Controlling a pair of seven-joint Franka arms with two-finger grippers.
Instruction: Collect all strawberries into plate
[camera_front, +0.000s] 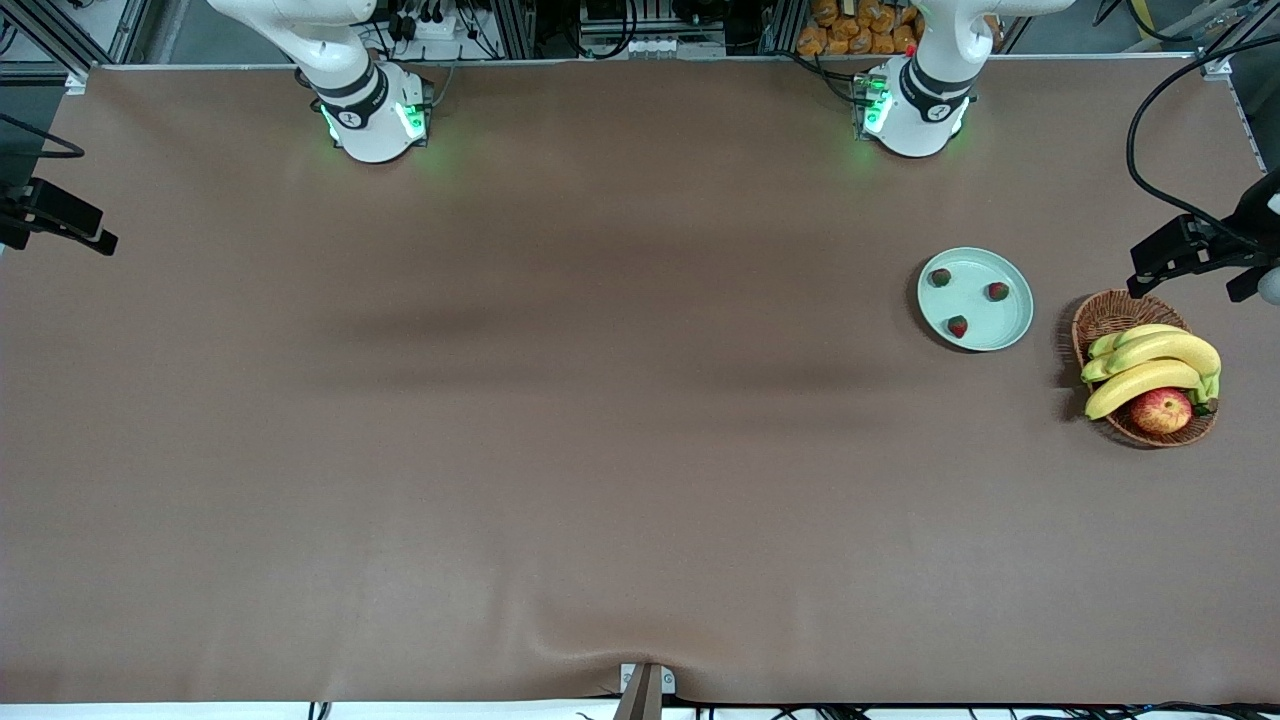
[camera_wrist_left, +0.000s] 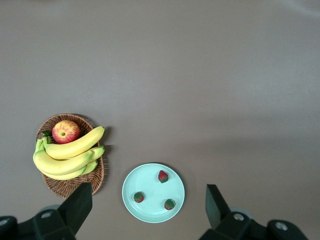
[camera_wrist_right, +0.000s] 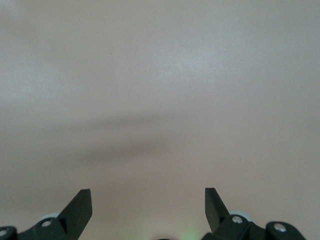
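The plate (camera_front: 976, 299), a round pale mint-green dish with a low rim, rests on the brown desk (camera_front: 560, 450) toward the left arm's end. All three strawberries lie inside it, apart from one another. The first strawberry (camera_front: 940, 277) sits in the part of the plate farthest from the front camera. The second strawberry (camera_front: 998, 291) lies beside the rim on the basket side. The third strawberry (camera_front: 958, 326) lies nearest to the front camera. Each berry is red with a dark green cap.

A brown wicker basket (camera_front: 1110, 312) stands near the plate, closer to the left arm's end of the desk and not touching the plate. It holds a bunch of yellow bananas (camera_front: 1150, 362) with greenish ends. A red-yellow apple (camera_front: 1161, 410) lies in the basket against the bananas, on the side nearer to the front camera.

The left pincer (camera_wrist_left: 149, 207) hangs high over the desk, above the plate and basket area. Its two fingers (camera_wrist_left: 80, 205) stand wide apart with nothing between them. In the left wrist view the plate, with the three berries, appears between the fingers far below, and the basket appears beside it.

The right pincer (camera_wrist_right: 148, 210) hangs over bare desk surface. Its fingers (camera_wrist_right: 81, 207) are likewise spread wide and grip nothing. The right wrist view shows only the brown desk covering with faint shadows.

In the front view, both arm bases (camera_front: 375, 120) stand along the desk edge farthest from the camera, with green lights lit. The pincers themselves appear at the side edges of that view.
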